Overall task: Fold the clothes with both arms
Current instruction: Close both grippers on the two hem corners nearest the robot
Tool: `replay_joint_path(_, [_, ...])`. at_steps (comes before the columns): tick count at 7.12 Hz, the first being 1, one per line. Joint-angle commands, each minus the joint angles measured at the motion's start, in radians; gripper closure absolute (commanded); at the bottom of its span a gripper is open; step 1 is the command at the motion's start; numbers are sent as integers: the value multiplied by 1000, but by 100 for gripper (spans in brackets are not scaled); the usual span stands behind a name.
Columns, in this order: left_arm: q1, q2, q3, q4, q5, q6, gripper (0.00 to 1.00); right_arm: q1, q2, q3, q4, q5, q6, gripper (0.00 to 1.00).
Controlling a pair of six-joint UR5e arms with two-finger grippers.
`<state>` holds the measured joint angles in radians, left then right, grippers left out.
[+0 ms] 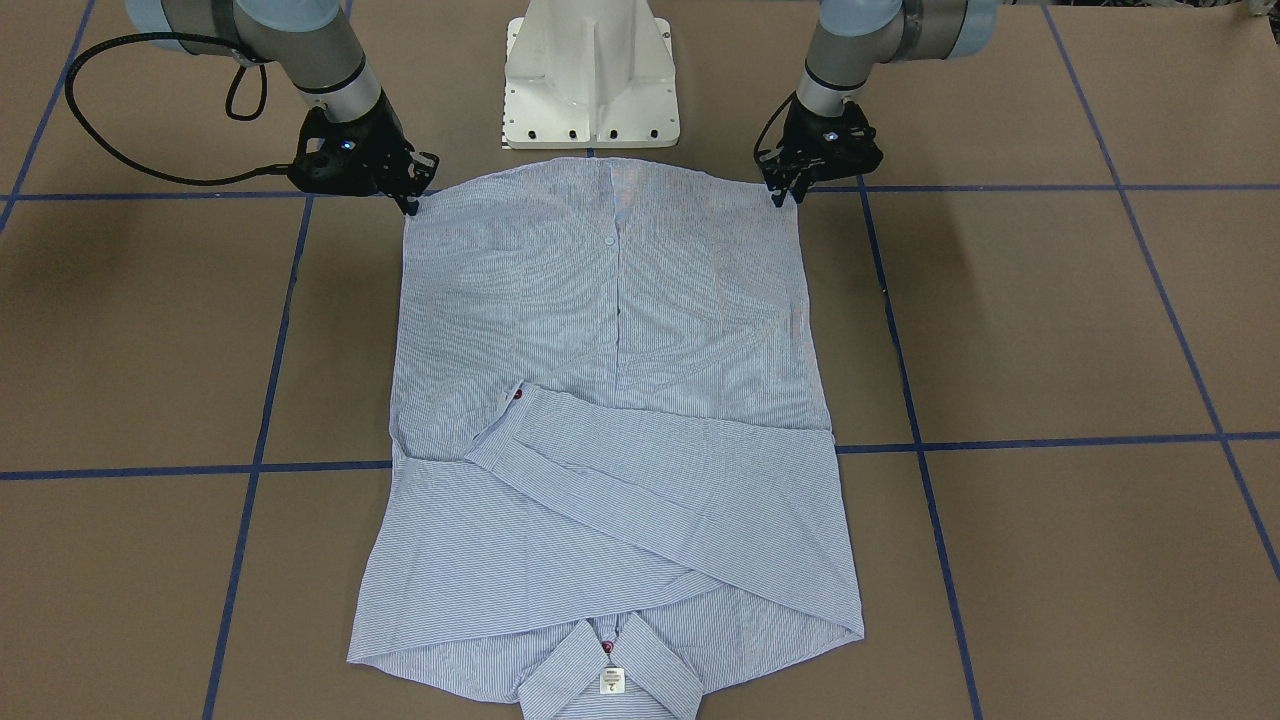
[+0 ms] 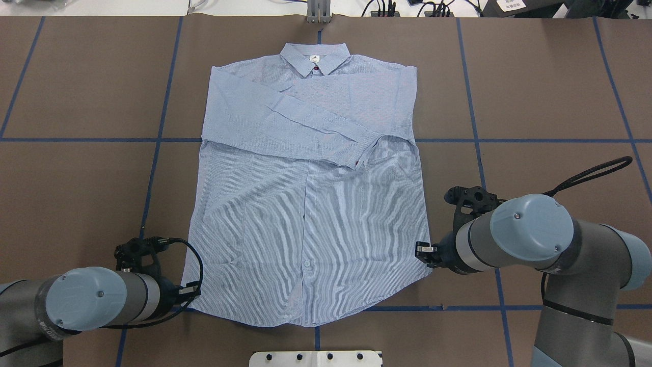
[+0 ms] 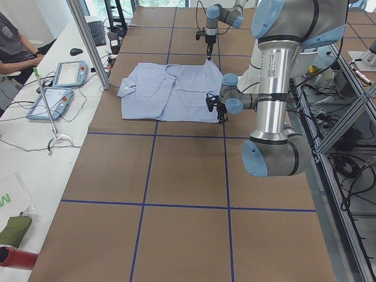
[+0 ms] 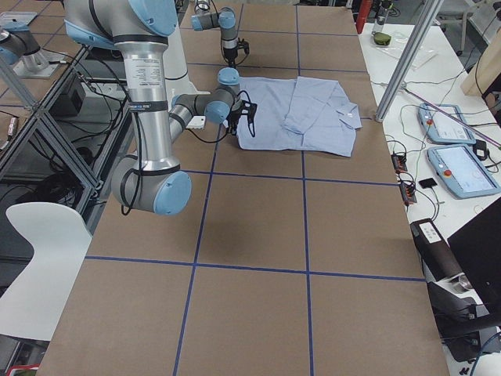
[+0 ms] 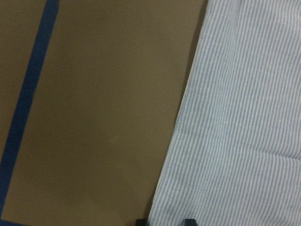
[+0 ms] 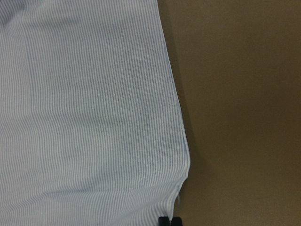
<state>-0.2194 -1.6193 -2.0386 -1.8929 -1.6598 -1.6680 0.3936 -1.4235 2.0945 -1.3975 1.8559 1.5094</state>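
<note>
Pinching one hem corner of the shirt (image 1: pixel 610 330), right gripper (image 1: pixel 412 203) closed; left gripper (image 1: pixel 788 195) slightly parted astride the other

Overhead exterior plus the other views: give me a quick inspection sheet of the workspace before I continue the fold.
Surface: brown table with blue tape grid.
Shirt: spread flat, front up, sleeves folded across the chest, collar away from the robot.
Clutter: nothing seen.
Left end effector: at one hem corner; wrist view shows its tips apart, cloth edge between.
Right end effector: at the other hem corner, tips close together; grip unconfirmed.
Cables: black loops at both wrists.
Surroundings: seated operator and pendants on the side bench.
</note>
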Motion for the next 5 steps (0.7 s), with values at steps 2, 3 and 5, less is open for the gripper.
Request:
replay_joint_path(2, [-3, 2, 0, 0, 0, 1, 63, 1, 0, -1, 0, -1, 0, 100])
replay_joint_path(3, [-2, 1, -2, 2, 0, -1, 80, 1, 0, -1, 0, -1, 0, 100])
replay_joint_path(5, [-2, -2, -11, 2, -2, 1, 100, 4, -2, -2, 0, -1, 0, 100])
